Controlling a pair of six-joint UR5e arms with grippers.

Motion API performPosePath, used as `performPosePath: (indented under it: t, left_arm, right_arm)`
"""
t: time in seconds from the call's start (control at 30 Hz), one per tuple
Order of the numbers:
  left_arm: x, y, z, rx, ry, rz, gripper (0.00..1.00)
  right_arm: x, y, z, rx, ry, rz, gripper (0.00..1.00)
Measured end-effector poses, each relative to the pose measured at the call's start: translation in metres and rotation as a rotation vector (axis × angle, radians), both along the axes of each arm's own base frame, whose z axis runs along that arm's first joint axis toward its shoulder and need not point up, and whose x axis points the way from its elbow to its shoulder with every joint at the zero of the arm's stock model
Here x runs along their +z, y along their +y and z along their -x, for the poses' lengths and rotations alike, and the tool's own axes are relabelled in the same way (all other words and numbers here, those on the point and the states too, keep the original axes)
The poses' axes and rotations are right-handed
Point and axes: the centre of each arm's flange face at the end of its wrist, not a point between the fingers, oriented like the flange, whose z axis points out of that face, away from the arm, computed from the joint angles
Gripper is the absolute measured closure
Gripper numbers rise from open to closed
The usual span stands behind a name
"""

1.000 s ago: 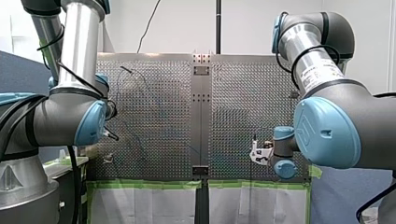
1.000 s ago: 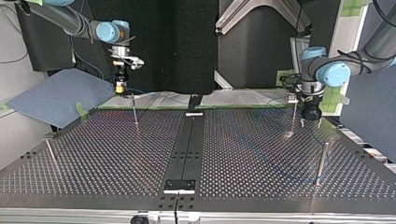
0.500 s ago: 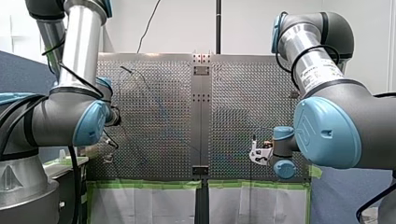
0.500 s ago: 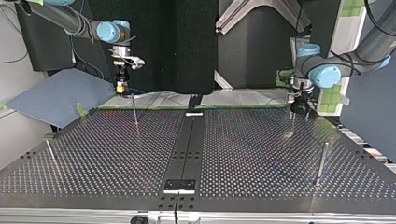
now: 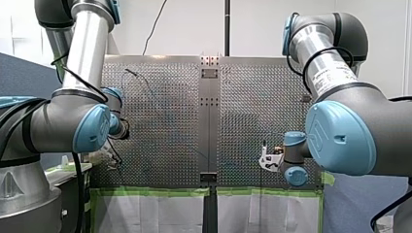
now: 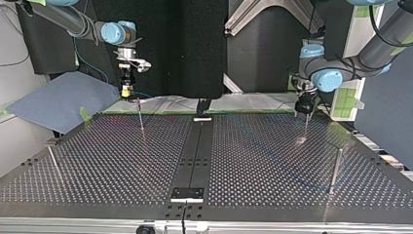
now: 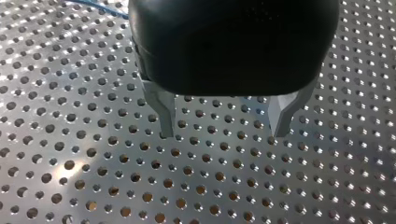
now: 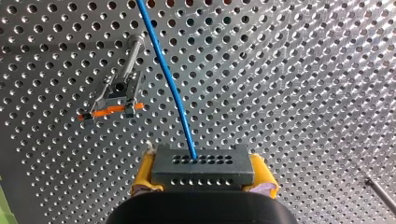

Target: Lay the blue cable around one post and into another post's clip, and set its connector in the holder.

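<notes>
My left end effector (image 7: 224, 134) has swung inward over the table (image 7: 84, 177), 2 fingers (image 7: 164, 112) spread, empty. My right end effector (image 8: 201, 179) clamps the connector (image 8: 201, 161), blue cable (image 8: 168, 79) running ahead past the clip post (image 8: 116, 93); routing likely wants steady tension.

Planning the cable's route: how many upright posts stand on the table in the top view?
4. Thin post by my right end effector; second post by my left end effector; thicker post at that view's near right; fourth post at its near left. More may be hidden.
</notes>
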Motion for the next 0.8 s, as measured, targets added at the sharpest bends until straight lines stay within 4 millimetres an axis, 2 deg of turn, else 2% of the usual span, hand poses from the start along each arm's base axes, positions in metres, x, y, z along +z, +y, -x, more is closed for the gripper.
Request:
performPosePath:
  t: [0.23, 0.5, 0.8]
  left_arm:
    - [-0.005, -0.005, 0.007, -0.024, 0.046, -0.05, 0.0]
    - [-0.019, -0.01, 0.031, -0.035, 0.106, -0.096, 0.0]
    - [0.006, 0.005, 0.044, 0.043, 0.143, -0.152, 0.0]
  right_arm:
    - [0.0, -0.001, 0.0, 0.0, -0.005, 0.004, 0.95]
    - [0.001, -0.001, -0.001, 0.002, -0.014, 0.006, 0.95]
    - [0.0, 0.0, -0.002, 0.01, -0.019, 0.003, 0.95]
